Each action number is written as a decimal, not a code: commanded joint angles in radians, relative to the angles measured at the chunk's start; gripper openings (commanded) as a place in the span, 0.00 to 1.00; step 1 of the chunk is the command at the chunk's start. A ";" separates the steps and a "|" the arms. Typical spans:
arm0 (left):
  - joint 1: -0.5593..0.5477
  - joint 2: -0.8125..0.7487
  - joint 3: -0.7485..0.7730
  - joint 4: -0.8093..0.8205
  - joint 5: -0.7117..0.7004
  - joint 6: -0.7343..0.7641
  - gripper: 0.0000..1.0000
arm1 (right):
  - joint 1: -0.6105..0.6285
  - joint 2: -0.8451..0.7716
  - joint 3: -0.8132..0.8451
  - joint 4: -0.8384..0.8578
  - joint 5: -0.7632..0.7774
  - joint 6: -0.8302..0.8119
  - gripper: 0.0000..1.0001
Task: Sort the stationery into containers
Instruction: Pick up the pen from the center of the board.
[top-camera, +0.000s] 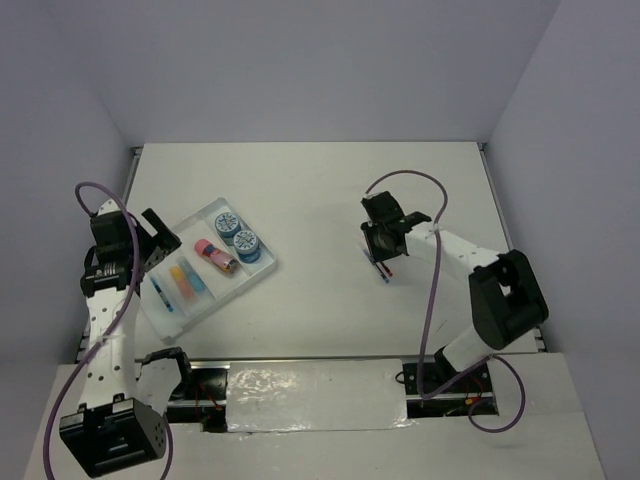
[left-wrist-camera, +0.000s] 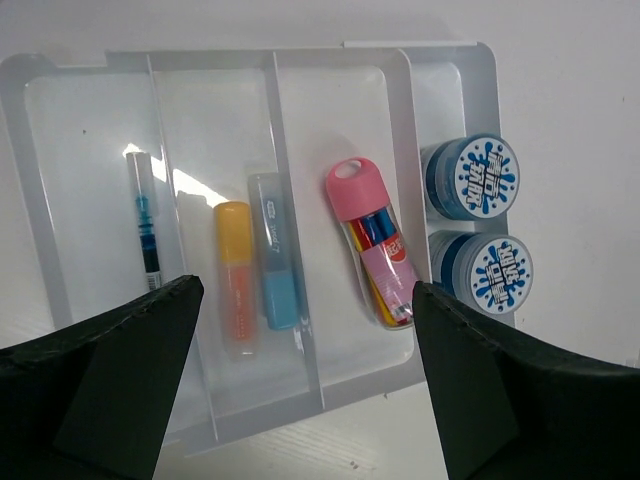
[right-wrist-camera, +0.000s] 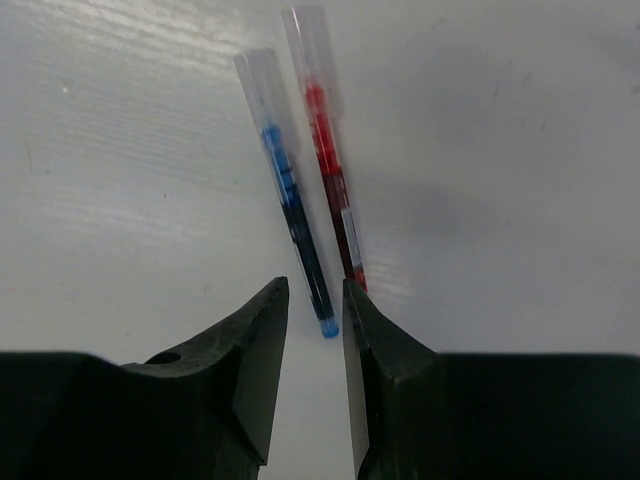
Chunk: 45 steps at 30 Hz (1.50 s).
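Observation:
The translucent-white tray (top-camera: 203, 212) lies at the left; in the left wrist view its rim (left-wrist-camera: 330, 58) is near the top. It holds two blue rolls (left-wrist-camera: 478, 175) (left-wrist-camera: 495, 275), a pink cylinder (left-wrist-camera: 365, 230), an orange bar (left-wrist-camera: 236, 280), a light-blue bar (left-wrist-camera: 276, 260) and a blue pen (left-wrist-camera: 145, 220), each in a compartment. My left gripper (left-wrist-camera: 305, 288) is open and empty above the tray's left edge. My right gripper (right-wrist-camera: 316, 285) is narrowly open and empty above a blue pen (right-wrist-camera: 290, 210). A red pen (right-wrist-camera: 325, 150) lies right beside that pen.
The two loose pens (top-camera: 382, 268) lie on the white table right of centre, under my right gripper (top-camera: 385, 245). My left gripper (top-camera: 160, 238) hangs over the tray's left side. Walls close the table at the back and sides.

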<state>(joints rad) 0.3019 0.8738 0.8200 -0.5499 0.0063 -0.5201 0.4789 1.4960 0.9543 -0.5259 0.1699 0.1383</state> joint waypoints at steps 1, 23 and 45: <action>-0.006 0.030 0.013 0.028 0.054 0.032 0.99 | -0.005 0.075 0.092 0.044 -0.023 -0.081 0.36; -0.007 0.076 0.011 0.034 0.093 0.045 0.99 | -0.005 0.294 0.116 0.098 -0.113 -0.069 0.35; -0.331 -0.019 0.014 0.251 0.511 -0.050 0.99 | 0.190 -0.025 -0.029 0.751 -0.774 0.322 0.06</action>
<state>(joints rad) 0.0570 0.9039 0.7948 -0.4129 0.3710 -0.5156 0.6052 1.5208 0.8902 -0.0666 -0.4423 0.3202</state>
